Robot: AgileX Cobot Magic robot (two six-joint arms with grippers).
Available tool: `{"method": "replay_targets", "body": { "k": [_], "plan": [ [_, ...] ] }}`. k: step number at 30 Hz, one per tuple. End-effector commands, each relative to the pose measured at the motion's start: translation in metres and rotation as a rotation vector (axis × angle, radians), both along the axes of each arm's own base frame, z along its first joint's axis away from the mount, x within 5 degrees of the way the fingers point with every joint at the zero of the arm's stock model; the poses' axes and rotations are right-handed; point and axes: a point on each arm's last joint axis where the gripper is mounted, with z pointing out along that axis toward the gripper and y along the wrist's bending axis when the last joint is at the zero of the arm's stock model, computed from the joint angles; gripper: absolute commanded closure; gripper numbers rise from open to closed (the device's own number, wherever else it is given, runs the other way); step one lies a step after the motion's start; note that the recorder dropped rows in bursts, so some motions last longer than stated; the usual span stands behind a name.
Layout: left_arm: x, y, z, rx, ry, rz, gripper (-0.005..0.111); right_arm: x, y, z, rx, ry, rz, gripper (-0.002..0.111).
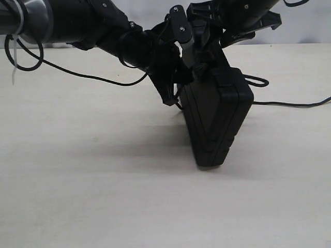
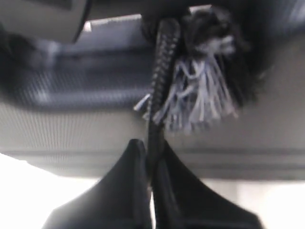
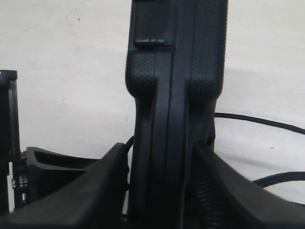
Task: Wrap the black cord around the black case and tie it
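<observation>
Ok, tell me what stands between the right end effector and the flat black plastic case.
Nothing visible does. The right end effector straddles the matte black rectangular plastic case, which stands on edge with one finger on each flat side. Whether the fingers press on it cannot be told.

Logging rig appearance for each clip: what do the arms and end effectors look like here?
The left arm and right arm are black, angular-linked; the left carries a grey cylindrical segment, a white zip tie and a thin looping black cable. The left end effector and right end effector have matte black, wedge-shaped fingers.
</observation>
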Motion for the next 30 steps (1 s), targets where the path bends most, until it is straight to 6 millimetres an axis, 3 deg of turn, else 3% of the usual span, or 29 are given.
{"method": "replay_targets", "body": {
  "k": [1,7,12,15,19,21,24,25,26,27,30],
  "plan": [
    [-0.003,-0.009,0.010,-0.081,-0.002,0.016,0.107,-0.005,0.006,0.004,0.011,-0.005,0.037,0.072],
    [0.002,-0.008,0.011,-0.095,-0.001,0.084,0.107,-0.004,0.006,-0.003,-0.005,0.038,0.044,0.073],
    [0.001,-0.009,0.010,-0.098,0.014,0.083,0.107,-0.004,0.006,-0.004,-0.016,0.034,0.067,0.104],
    [0.003,-0.011,-0.006,-0.080,0.047,0.080,0.107,-0.004,0.007,-0.004,-0.014,0.037,0.067,0.104],
    [0.004,-0.010,-0.007,-0.077,0.047,0.088,0.107,-0.005,0.006,-0.003,-0.032,0.025,0.093,0.104],
    [0.004,-0.010,-0.007,-0.072,0.046,0.084,0.107,-0.009,-0.007,0.014,-0.131,-0.058,0.073,0.104],
    [0.004,-0.010,-0.007,-0.072,0.045,0.083,0.107,-0.033,-0.026,0.063,-0.214,-0.216,0.056,0.104],
    [0.004,-0.010,-0.007,-0.072,0.045,0.083,0.107,-0.032,-0.046,0.065,-0.363,-0.209,-0.047,0.104],
    [0.004,-0.010,-0.007,-0.073,0.043,0.084,0.107,-0.024,-0.070,0.051,-0.445,-0.116,-0.136,0.104],
    [0.004,-0.010,-0.007,-0.073,0.043,0.084,0.107,-0.016,-0.077,0.035,-0.329,-0.024,-0.098,0.104],
    [0.003,-0.010,-0.007,-0.073,0.047,0.080,0.107,-0.006,-0.064,0.019,-0.108,0.019,0.053,0.104]
  ]
}}
